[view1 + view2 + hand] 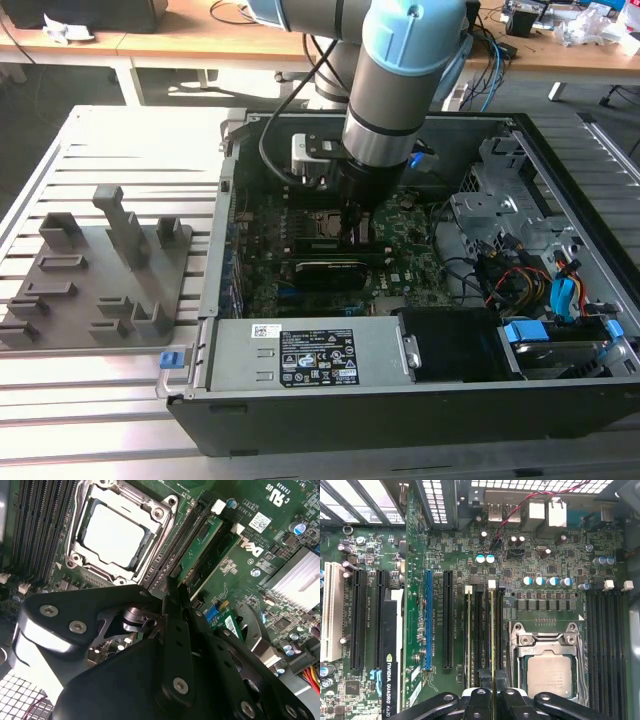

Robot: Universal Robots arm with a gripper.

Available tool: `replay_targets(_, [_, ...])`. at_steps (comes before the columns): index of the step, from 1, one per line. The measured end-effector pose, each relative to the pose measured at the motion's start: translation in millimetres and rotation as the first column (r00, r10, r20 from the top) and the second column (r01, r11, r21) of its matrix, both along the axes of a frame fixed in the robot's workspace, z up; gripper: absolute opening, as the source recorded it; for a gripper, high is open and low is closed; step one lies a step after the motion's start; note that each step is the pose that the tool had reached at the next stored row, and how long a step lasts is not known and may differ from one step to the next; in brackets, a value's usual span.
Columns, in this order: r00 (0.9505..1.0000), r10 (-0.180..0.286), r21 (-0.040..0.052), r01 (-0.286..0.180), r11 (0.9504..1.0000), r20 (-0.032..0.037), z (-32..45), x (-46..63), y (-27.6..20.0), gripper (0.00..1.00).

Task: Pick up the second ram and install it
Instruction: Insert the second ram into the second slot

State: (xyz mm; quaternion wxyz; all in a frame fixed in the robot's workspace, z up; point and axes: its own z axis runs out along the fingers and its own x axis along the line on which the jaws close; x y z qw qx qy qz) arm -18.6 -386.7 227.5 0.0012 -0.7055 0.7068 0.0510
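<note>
Jaws grip the second ram (492,630) edge-on in its slot beside the CPU socket (549,667)

An open computer case (400,400) sat on a slatted table (100,420), with a holder block (100,280) close beside it at its nine o'clock, toward the exterior view's left. Inside the case lay the motherboard (405,250); the arm's gripper (352,232) stood over it, just at three o'clock of the CPU socket (318,222). A graphics card (335,272) lay at six o'clock of the socket. The power supply (310,358) ran along the near wall, with drive bays (555,345) at its three o'clock. In the first wrist view the second ram (492,640) stood on edge in a slot just beside the CPU socket (549,672), between socket and expansion slots (428,620).
</note>
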Motion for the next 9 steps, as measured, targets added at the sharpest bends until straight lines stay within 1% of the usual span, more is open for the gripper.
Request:
replay_targets(4, [1.0000, 0.000, 0.0002, 0.000, 1.0000, 0.0002, -2.2, -0.6, 0.3, 0.13])
replay_targets(9, [1.0000, 0.000, 0.0002, 0.000, 1.0000, 0.0000, -4.1, -1.8, 3.0, 0.13])
